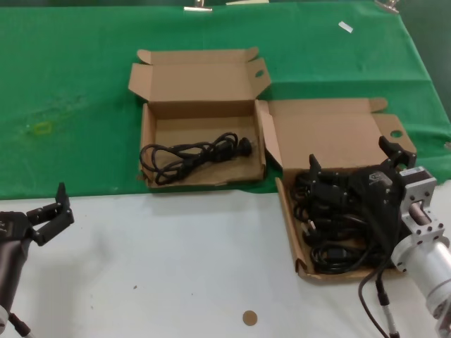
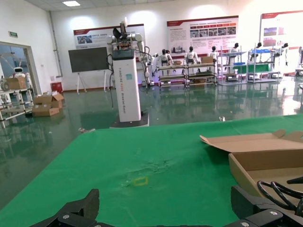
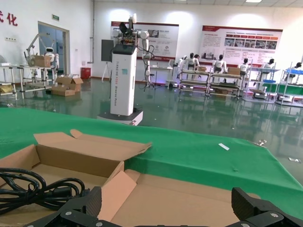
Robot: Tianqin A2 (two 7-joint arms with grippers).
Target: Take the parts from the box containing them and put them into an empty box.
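The full box (image 1: 289, 211), brown cardboard with its lid open, sits at the right and holds a pile of black power cords (image 1: 338, 225). My right gripper (image 1: 352, 158) hovers over its back part, open and empty. In the right wrist view its fingers (image 3: 90, 203) stand wide apart over the lid (image 3: 189, 198). The second box (image 1: 148, 141) at the centre back holds one coiled cord (image 1: 190, 153), which also shows in the right wrist view (image 3: 33, 189). My left gripper (image 1: 53, 211) is open and parked at the near left over the white table.
A green cloth (image 1: 70, 84) covers the back of the table; the front is white. A small brown disc (image 1: 249, 317) lies near the front edge. A white tag (image 1: 344, 27) lies far back right. The left wrist view shows the second box's edge (image 2: 246, 175).
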